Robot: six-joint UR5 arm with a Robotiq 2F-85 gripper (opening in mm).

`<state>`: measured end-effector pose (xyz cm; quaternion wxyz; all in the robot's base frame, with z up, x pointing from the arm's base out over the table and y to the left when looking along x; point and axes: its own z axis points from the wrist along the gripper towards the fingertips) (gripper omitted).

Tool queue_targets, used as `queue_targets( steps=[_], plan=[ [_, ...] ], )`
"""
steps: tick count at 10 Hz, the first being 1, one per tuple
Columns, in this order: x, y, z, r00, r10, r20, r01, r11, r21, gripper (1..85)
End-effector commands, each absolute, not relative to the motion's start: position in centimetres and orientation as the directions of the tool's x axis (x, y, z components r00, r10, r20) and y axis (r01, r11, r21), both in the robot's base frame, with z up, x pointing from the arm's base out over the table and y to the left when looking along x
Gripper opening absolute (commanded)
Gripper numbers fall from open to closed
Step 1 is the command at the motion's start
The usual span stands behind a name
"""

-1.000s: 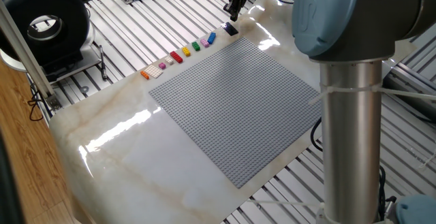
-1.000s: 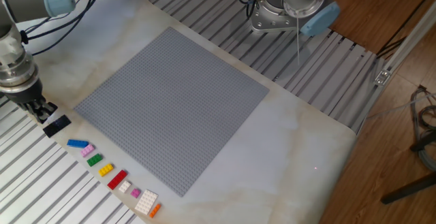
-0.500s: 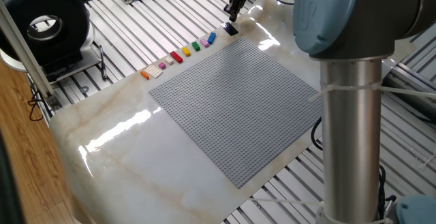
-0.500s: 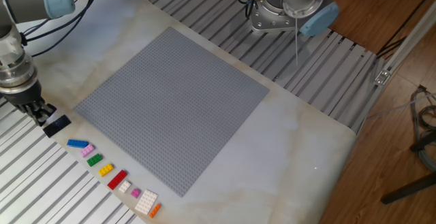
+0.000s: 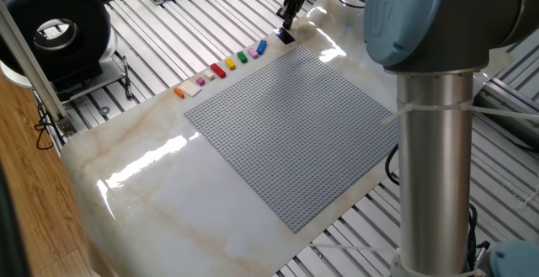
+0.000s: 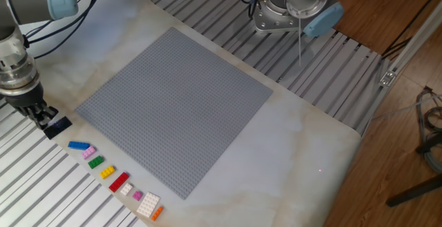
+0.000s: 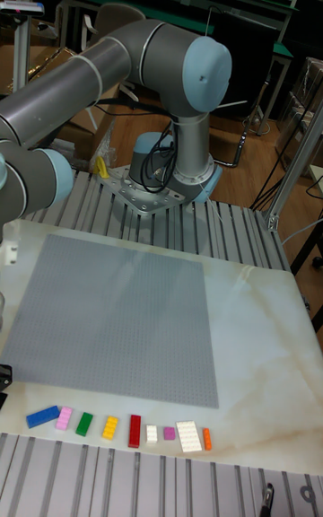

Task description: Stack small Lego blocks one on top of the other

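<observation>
Marble tabletop (image 5: 168, 193) carries the grey baseplate (image 5: 290, 125), bricks lined beside it for easy picking. From one side, the gripper (image 5: 286, 26) sits over the dark navy brick (image 5: 286, 36). Opposite, its closed jaws are at the end of that brick (image 6: 59, 125); whether they grip it is unclear. Overhead: blue brick (image 7: 42, 416) heads the row.

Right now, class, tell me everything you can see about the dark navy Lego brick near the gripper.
The dark navy Lego brick is a small, flat rectangle of dark plastic, too small here to make out its studs. It lies on the marble tabletop just off the corner of the grey baseplate, at the head of the row of coloured bricks, next to the blue brick. The gripper is down at its end; whether it touches or grips the brick cannot be told.
</observation>
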<state>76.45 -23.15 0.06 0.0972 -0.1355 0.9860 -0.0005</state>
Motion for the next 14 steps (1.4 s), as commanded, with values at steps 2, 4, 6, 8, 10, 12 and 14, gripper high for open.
queue_targets(
  steps=[2,4,6,8,10,12,14],
  plan=[
    [76.5,-22.73,0.01,-0.946,-0.248,-0.209,-0.253,0.967,-0.003,1.0],
    [76.32,-22.6,0.11,-0.948,-0.241,-0.206,-0.248,0.969,0.005,1.0],
    [76.14,-22.41,0.17,-0.953,-0.228,-0.201,-0.236,0.972,0.017,1.0],
    [76.09,-22.18,0.28,-0.956,-0.218,-0.195,-0.228,0.973,0.028,1.0],
    [76.11,-22.01,0.25,-0.957,-0.213,-0.195,-0.223,0.974,0.031,1.0],
    [76.17,-22.13,0.35,-0.958,-0.215,-0.192,-0.224,0.974,0.024,1.0],
    [76.08,-22.06,0.47,-0.96,-0.211,-0.184,-0.218,0.976,0.017,1.0]
  ],
)
